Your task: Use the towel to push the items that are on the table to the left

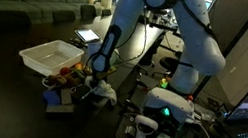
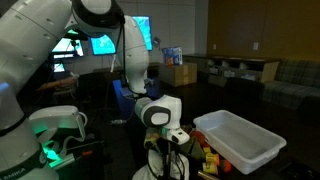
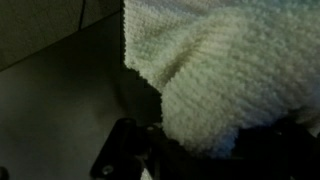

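My gripper is low over the dark table, shut on a white towel that hangs from it onto the surface. In the wrist view the towel fills the upper right, pinched between the dark fingers of the gripper. Several small colourful items lie on the table right beside the towel, between it and a white bin. In an exterior view the gripper holds the towel, with the items next to it.
An empty white plastic bin stands by the items and also shows in an exterior view. A flat dark box lies near the table's front. Monitors, cables and sofas surround the table.
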You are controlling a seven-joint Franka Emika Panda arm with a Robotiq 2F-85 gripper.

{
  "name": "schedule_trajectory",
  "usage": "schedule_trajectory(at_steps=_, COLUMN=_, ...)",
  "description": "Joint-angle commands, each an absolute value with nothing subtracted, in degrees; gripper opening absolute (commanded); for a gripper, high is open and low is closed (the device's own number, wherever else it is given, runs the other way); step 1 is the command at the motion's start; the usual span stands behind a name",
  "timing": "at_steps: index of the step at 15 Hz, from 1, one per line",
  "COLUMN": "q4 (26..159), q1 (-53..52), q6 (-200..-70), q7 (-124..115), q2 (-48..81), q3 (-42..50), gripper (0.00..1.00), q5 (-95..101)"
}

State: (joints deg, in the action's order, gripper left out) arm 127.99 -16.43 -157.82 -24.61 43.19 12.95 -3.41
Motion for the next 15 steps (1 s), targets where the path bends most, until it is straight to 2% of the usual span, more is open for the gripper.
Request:
schedule_trajectory(at_steps=1, q4=127.35, q1=-17.04, q6=-156.59, q7=-28.92, q2=43.38, q3=8.60, gripper=0.00, q5=-6.08)
schedule_trajectory(at_steps=15, q4=126.79, q1=-19.59, q6=-158.46, q7=-32.72, q2=42.12, q3=-4.94, gripper=0.00, q5=-14.01)
